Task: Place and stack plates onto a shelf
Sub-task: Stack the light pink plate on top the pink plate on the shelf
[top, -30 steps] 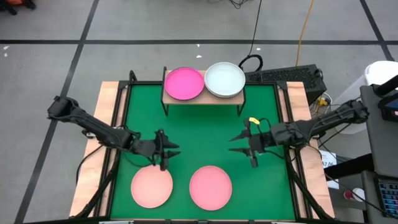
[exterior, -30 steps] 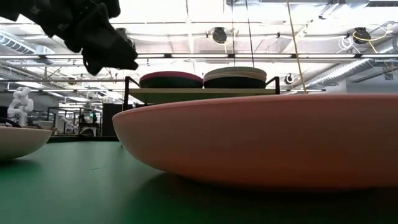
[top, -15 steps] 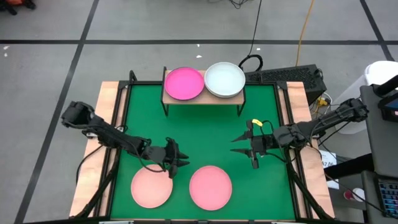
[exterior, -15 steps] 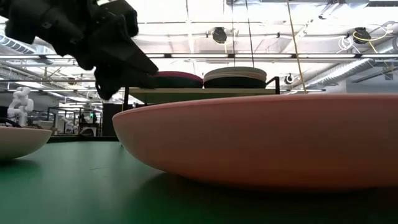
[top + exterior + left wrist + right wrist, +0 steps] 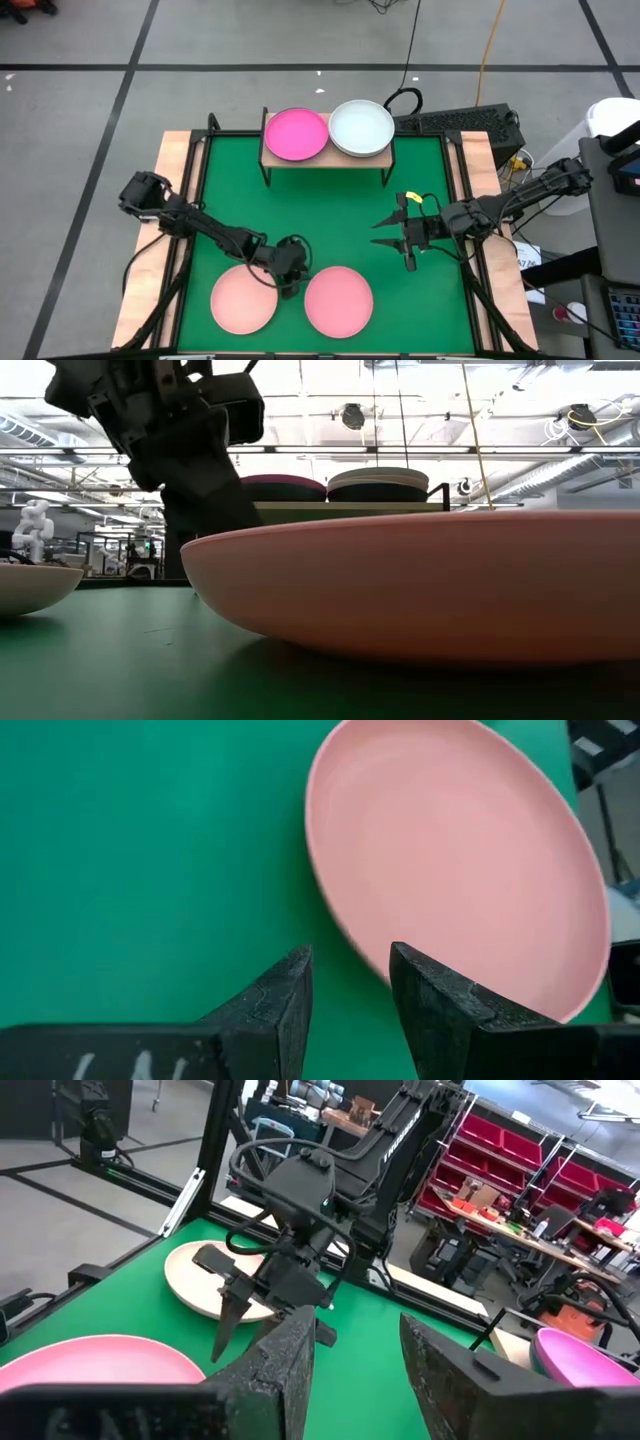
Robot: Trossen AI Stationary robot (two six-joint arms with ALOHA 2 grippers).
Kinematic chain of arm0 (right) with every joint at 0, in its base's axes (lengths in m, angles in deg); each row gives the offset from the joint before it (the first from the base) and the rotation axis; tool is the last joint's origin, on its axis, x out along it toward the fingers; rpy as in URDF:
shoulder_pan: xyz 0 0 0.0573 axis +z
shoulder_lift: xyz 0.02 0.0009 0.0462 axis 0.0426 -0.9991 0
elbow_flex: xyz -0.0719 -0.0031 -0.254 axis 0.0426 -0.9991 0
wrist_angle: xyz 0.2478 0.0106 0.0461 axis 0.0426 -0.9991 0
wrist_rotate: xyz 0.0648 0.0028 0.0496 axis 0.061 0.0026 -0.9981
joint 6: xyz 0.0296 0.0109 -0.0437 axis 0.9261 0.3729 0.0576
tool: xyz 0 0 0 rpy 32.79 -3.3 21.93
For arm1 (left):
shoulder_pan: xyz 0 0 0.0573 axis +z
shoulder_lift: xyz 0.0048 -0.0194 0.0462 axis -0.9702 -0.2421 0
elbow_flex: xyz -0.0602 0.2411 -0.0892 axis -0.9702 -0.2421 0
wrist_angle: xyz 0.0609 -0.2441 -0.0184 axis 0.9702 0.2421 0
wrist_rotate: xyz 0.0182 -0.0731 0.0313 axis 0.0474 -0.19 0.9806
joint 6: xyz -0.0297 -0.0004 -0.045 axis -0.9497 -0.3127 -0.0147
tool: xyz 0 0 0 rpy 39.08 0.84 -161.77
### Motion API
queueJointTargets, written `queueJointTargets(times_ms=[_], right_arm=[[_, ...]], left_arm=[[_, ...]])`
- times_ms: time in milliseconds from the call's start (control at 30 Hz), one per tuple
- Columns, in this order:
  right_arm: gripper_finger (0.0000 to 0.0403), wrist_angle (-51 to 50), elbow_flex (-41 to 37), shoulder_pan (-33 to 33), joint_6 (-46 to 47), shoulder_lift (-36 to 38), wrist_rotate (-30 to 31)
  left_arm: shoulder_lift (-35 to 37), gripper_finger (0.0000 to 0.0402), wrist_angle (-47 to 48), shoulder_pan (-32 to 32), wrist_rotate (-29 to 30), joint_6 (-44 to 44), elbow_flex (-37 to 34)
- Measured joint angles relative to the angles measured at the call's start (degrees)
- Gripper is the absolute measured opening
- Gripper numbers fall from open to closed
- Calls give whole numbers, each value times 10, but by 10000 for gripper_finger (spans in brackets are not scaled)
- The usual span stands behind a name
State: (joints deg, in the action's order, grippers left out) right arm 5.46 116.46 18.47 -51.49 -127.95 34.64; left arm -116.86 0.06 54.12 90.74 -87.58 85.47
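Two light pink plates lie flat on the green mat: one (image 5: 243, 301) at the near left, one (image 5: 338, 301) near the middle. The shelf (image 5: 328, 158) stands at the mat's far edge. It bears a magenta plate (image 5: 295, 134) and a pale plate (image 5: 361, 128), and in the low view each sits on a dark plate (image 5: 285, 493). My left gripper (image 5: 294, 282) is open and slants down between the two pink plates. Its fingertips (image 5: 350, 982) stand just short of the middle plate's rim (image 5: 345, 935). My right gripper (image 5: 383, 232) hovers open over the mat's right half.
A wooden border (image 5: 175, 190) and black frame rails (image 5: 190, 200) run along the green mat. Bare green mat (image 5: 330, 215) lies between the shelf and the pink plates. Cables and a keyboard (image 5: 455, 122) sit beyond the table's far right corner.
My left gripper has moved down and toward the table's right and near edges, from above the left pink plate's far rim to the gap between the two pink plates. It has tipped further downward. Its fingers have stayed open. No plate has moved.
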Motion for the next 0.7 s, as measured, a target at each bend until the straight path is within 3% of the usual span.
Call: queueJointTargets(times_ms=[700], right_arm=[[130, -4, 0, 2, 14, 0, 0]], left_arm=[[-13, 141, -21, 8, -33, -52, 2]])
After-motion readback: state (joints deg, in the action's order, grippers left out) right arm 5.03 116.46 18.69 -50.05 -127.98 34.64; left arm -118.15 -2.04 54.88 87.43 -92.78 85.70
